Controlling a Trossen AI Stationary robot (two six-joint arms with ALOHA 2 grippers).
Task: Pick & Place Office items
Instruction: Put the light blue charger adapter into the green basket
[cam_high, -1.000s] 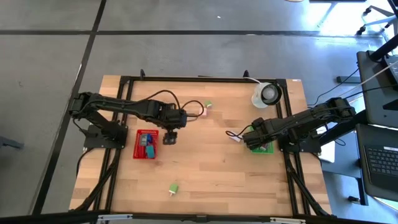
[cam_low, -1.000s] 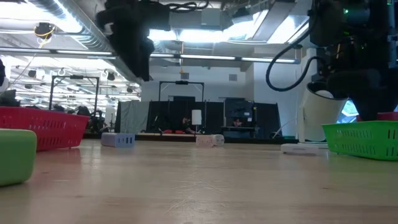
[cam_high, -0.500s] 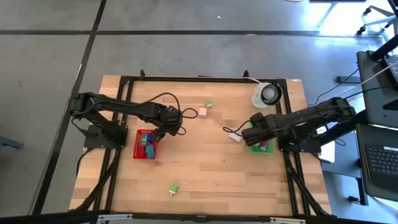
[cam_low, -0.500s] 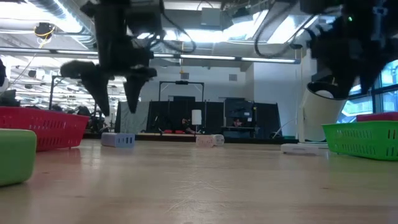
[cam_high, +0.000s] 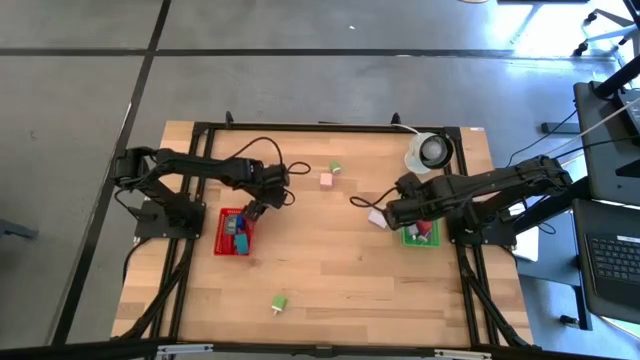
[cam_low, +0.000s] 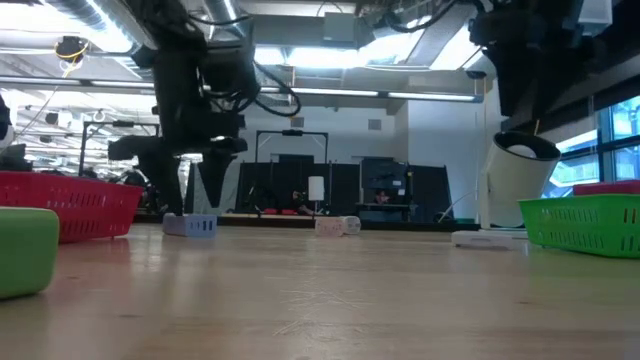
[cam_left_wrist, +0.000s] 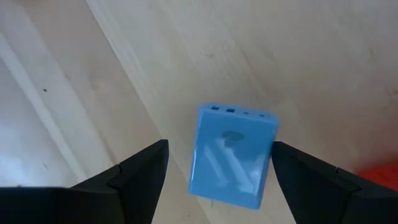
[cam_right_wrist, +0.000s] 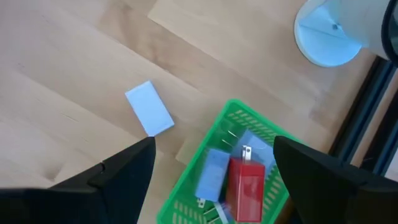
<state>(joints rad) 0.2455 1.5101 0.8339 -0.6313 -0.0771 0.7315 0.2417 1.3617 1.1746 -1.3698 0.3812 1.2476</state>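
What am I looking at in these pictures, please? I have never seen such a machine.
Two dark robot arms work at a wooden table. One camera looks straight down, one sits at table height, and one rides on each wrist. The left gripper hangs open over a blue block lying beside the red tray; it holds nothing. The right gripper, also open and empty, is above the green tray, which holds a red piece and blue ones. A pale block lies near it, and a white lamp stands at the far edge.

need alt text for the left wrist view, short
The left gripper hangs open over bare wooden table, its two dark jaws either side of a small blue rectangular block lying flat, not yet touching it. A sliver of the red tray shows at one edge.
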